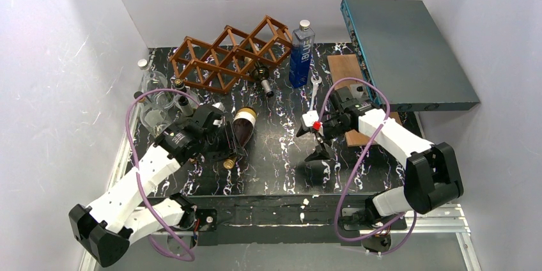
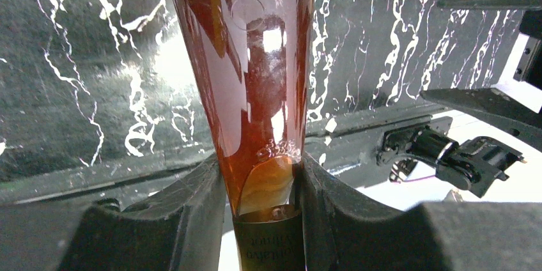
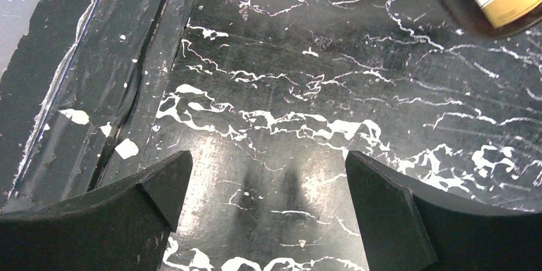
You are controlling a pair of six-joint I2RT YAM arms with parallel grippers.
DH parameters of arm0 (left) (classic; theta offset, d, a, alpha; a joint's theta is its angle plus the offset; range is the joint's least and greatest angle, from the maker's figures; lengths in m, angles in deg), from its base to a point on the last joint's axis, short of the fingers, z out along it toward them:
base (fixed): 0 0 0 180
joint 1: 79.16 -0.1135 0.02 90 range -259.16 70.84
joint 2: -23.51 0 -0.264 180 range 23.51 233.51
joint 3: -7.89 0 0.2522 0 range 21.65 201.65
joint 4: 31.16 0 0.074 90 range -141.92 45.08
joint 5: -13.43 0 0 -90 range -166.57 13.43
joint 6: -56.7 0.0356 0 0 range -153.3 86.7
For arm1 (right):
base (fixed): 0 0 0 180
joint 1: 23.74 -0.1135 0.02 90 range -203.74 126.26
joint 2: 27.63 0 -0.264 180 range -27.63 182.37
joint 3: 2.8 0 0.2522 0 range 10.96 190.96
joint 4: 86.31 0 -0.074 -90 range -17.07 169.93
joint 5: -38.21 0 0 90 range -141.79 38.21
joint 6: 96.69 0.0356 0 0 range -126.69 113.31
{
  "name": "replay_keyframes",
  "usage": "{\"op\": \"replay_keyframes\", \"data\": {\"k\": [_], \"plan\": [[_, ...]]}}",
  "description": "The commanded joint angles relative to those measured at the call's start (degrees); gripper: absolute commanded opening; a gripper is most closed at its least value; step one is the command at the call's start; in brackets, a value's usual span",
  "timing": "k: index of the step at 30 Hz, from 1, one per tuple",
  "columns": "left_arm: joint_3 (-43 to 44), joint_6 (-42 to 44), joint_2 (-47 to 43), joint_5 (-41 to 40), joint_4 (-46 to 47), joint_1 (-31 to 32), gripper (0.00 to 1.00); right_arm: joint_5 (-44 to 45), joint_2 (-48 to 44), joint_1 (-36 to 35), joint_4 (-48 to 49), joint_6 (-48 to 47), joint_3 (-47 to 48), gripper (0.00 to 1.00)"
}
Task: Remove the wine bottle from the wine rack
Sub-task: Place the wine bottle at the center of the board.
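Note:
The wine bottle (image 1: 243, 128), dark amber glass with a cream and gold label, is off the wine rack and lies low over the black marbled table, its base pointing toward the rack. My left gripper (image 1: 225, 148) is shut on its neck. In the left wrist view the bottle (image 2: 255, 79) narrows down between both fingers (image 2: 192, 213). The reddish-brown lattice wine rack (image 1: 220, 57) stands at the back, with another dark bottle (image 1: 263, 81) sticking out of a cell. My right gripper (image 1: 314, 140) hovers open over bare table (image 3: 265, 201).
A blue water bottle (image 1: 301, 54) stands right of the rack, with a wrench (image 1: 314, 89) and a flat wooden board (image 1: 348, 69) beside it. A teal box (image 1: 409, 47) fills the back right. A clear glass jar (image 1: 156, 101) and a small bottle (image 1: 183, 100) sit at the left.

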Motion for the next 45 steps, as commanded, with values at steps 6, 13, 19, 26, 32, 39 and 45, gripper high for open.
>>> {"op": "replay_keyframes", "data": {"k": [6,13,19,26,32,39,45], "plan": [[10.9,-0.4,1.1,5.9,7.4,0.2,0.00,2.9,3.8,-4.6,-5.6,-5.0,10.0,1.00],[14.3,-1.3,4.6,9.8,4.7,0.2,0.00,5.6,6.5,-11.1,6.8,1.7,14.7,1.00],[17.0,-1.8,6.7,12.6,3.4,0.2,0.00,5.5,10.5,-14.5,9.6,4.7,20.7,1.00],[18.8,-2.6,9.7,17.0,3.2,0.2,0.00,5.6,11.2,-17.4,14.6,10.7,20.9,1.00],[20.2,-2.6,12.1,19.5,3.3,0.2,0.00,5.9,11.1,-19.8,18.0,13.2,17.6,1.00],[19.9,-2.9,13.4,22.8,4.9,0.2,0.00,5.7,12.2,-20.7,22.8,17.4,15.1,1.00],[19.7,-3.8,13.9,25.1,6.4,0.2,0.00,5.2,12.2,-20.7,27.6,21.5,12.6,1.00]]}}
